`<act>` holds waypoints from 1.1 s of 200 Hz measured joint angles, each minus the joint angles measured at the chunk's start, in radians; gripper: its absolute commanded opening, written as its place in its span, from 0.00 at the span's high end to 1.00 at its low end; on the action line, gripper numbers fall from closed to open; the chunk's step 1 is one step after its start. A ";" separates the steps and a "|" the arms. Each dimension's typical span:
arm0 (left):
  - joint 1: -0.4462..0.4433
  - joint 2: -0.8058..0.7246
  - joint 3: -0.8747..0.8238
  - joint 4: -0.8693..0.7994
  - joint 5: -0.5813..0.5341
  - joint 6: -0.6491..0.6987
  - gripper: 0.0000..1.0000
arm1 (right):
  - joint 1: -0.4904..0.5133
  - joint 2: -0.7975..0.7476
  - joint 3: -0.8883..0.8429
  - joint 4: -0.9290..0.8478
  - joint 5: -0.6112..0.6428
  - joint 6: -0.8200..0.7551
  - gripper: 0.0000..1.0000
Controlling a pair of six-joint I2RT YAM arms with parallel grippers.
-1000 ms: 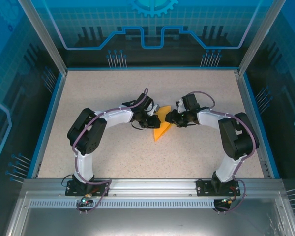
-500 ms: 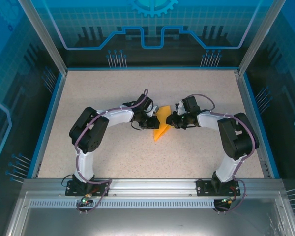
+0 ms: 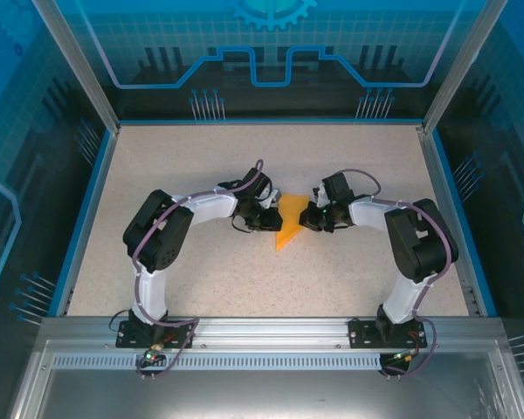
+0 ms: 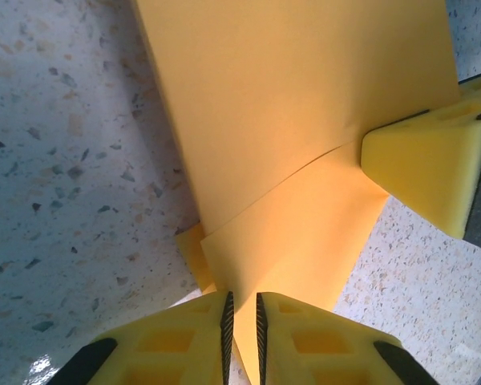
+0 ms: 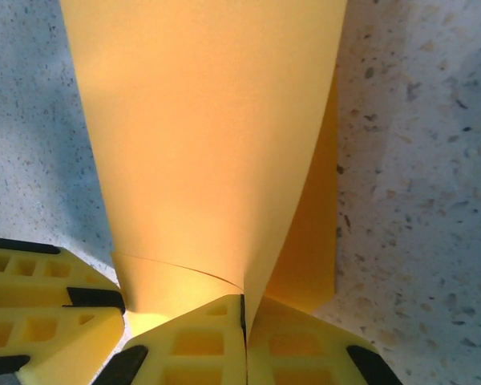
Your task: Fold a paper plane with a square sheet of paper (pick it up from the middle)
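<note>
Pinching the thin, floppy paper (image 4: 305,120), right claw clamps one edge while left claw (image 4: 242,317) is still closing at the opposite edge; it probably creases easily, so grip near folds.

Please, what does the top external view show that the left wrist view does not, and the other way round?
The top external view gives the whole layout: both arms bent inward over the table, with the left gripper and the right gripper at opposite sides of the orange-yellow paper, which looks like a pointed wedge. The left wrist view gives close detail: the left gripper's fingers slightly apart at the paper's edge, overlapping layers with a curved edge, and a right gripper finger at the paper's far side. Shared: the paper, the speckled table, both grippers.
</note>
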 measured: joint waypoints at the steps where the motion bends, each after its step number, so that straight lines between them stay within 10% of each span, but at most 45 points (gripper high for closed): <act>1: 0.000 0.000 0.000 0.000 0.000 0.000 0.83 | 0.000 0.000 0.000 0.000 0.000 0.000 0.95; 220: 0.000 0.052 0.040 -0.026 -0.050 0.048 0.90 | 0.014 -0.005 0.006 -0.003 -0.018 0.001 0.82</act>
